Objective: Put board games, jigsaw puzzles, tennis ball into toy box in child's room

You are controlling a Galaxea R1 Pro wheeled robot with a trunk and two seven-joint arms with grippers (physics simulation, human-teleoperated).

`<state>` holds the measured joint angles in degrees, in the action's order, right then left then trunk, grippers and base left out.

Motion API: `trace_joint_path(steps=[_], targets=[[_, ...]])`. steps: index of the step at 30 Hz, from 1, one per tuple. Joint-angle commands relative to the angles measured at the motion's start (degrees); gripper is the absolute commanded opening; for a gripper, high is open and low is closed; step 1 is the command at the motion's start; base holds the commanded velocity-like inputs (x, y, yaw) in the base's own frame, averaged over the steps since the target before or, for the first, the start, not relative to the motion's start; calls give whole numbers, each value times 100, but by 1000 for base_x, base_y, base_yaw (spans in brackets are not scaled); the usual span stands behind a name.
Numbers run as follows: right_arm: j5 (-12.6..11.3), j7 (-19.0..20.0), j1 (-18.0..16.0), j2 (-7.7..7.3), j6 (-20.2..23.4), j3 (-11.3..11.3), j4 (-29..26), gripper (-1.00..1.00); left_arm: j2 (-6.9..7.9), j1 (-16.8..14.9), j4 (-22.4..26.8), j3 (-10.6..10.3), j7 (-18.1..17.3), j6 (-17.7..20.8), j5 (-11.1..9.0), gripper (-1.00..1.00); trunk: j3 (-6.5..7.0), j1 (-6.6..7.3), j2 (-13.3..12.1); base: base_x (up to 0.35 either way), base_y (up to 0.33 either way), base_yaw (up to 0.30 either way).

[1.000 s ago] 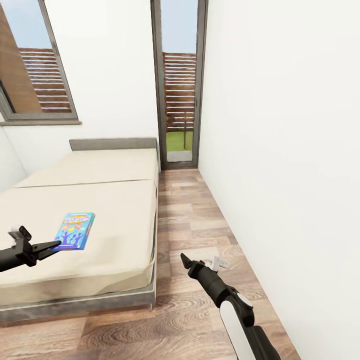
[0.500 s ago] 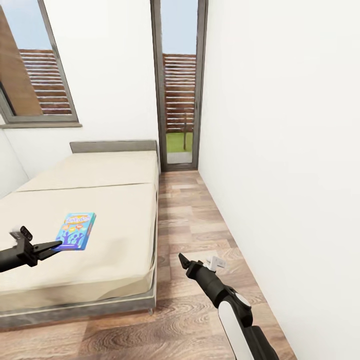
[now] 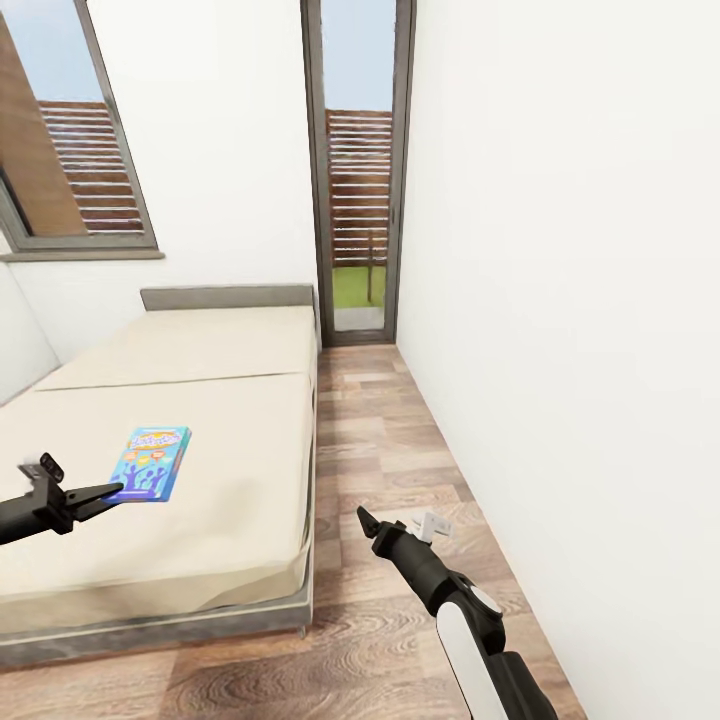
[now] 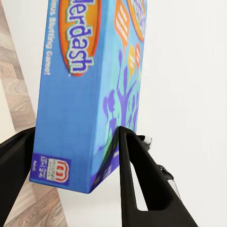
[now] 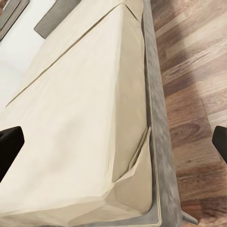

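One blue board game (image 4: 90, 90) sits clamped in left hand (image 4: 71, 161).

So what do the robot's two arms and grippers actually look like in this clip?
Both are rendered mostly black. The left gripper has two flat, tapering black fingers with a slotted cut-out near the base, on a slim black wrist. The right gripper has two black fingers, and its arm carries a glossy white shell over the forearm. No cables or markings visible.

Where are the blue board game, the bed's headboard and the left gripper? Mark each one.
blue board game (image 3: 152, 462): head view, middle of its printed lid.
headboard (image 3: 227, 297): head view, middle of the grey panel.
left gripper (image 4: 75, 163): left wrist view, between the fingertips, shut on the box.
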<state>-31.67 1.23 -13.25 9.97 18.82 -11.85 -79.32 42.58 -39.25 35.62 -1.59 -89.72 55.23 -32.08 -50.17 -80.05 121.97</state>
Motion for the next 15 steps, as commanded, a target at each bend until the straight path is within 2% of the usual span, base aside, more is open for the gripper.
trace_joint_path(steps=[1,15], targets=[[-26,9,-2,2,26,7,-5,100,4,-3,-3,-17,-28,59,-1,-100,13,23,-39,0,0,0],[-24,-7,-2,2,31,7,-5,100,21,-3,-45,-8,-28,58,-31,-100,264,331,-601,0,0,0]])
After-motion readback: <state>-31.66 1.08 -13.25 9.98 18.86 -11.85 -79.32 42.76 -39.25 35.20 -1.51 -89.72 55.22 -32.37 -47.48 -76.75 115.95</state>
